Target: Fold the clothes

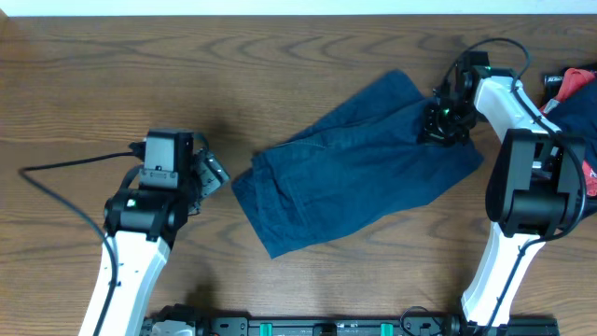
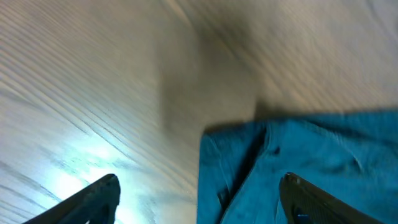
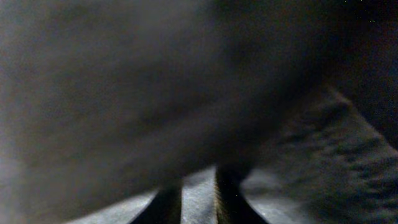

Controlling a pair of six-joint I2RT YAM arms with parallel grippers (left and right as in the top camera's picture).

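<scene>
The clothes [image 1: 359, 173], dark navy shorts, lie folded in a slanted band across the middle of the table. My left gripper [image 1: 213, 173] hovers just off their left end, open, with nothing between its fingers. In the left wrist view the folded corner of the clothes [image 2: 298, 168] lies under the right fingertip [image 2: 292, 185], and bare wood lies under the other; the left gripper [image 2: 199, 186] stands wide. My right gripper [image 1: 440, 121] is down on the upper right part of the shorts. In the right wrist view the right gripper [image 3: 198, 190] has its fingers slightly parted, with fabric [image 3: 311, 168] showing in the gap and all around.
A red object [image 1: 569, 84] and a dark cloth [image 1: 586, 140] lie at the right edge behind the right arm. A black cable [image 1: 56, 182] runs across the left of the wooden table [image 1: 93, 75]. A black rail [image 1: 326, 327] lines the front edge.
</scene>
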